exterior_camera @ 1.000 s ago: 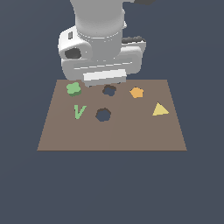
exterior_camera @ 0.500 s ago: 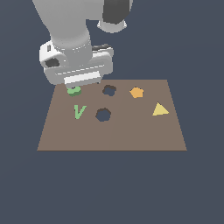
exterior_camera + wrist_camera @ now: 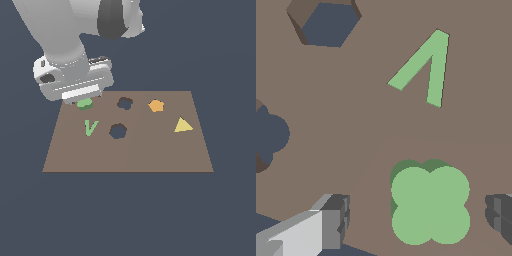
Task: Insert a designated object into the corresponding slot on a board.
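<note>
- Your pincer (image 3: 416, 222) stands spread wide and grasps nothing: in the wrist view one finger (image 3: 331, 220) sits on one side of the small light-green flat block with the lobed, flower-like outline (image 3: 429, 206) and the other finger (image 3: 500, 219) on the opposite side, neither touching it.
- That green block (image 3: 84, 103) lies flat on the brown rectangular board (image 3: 150, 155), at its far corner on the exterior view's left, partly hidden under the arm's hand.
- Its target, the dark hole with the wavy, lobed outline (image 3: 124, 103), is near it, toward the exterior view's right in the same far row; do not confuse it with the rounder, many-sided dark hole (image 3: 118, 131), which lies nearer.
- Centre the block between the fingers before you lower, since it looks closer to one finger than the other, then clamp evenly so it does not twist.
- Steer clear of the thin green V-shaped piece (image 3: 90, 127) just beside it.
- No brand, label or writing is readable anywhere.
</note>
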{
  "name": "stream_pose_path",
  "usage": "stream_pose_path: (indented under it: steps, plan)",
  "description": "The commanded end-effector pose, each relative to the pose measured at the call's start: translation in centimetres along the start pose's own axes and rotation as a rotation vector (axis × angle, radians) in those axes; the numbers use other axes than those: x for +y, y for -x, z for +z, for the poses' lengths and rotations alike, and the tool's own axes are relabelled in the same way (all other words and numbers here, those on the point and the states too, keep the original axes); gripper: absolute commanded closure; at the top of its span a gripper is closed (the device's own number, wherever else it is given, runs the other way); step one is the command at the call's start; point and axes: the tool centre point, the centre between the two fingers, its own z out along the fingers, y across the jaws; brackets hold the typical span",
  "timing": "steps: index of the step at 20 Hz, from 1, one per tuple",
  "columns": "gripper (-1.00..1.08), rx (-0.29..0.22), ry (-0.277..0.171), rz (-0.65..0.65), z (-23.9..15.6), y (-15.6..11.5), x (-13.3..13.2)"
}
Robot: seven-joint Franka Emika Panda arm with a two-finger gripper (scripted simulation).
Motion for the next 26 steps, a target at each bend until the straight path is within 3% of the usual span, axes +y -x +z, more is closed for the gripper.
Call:
stream_pose_path:
  steps: [1, 19, 20, 26]
  plan:
    - [-0.92, 0.001, 0.000, -0.012, 0.4, 0.3, 0.6]
    - [-0.92, 0.001, 0.000, -0.019, 2.7, 0.5, 1.1]
    - [1.08, 0.001, 0.000, -0.019, 2.7, 0.5, 1.1]
    - [1.08, 0.001, 0.000, -0.019, 2.7, 0.5, 1.1]
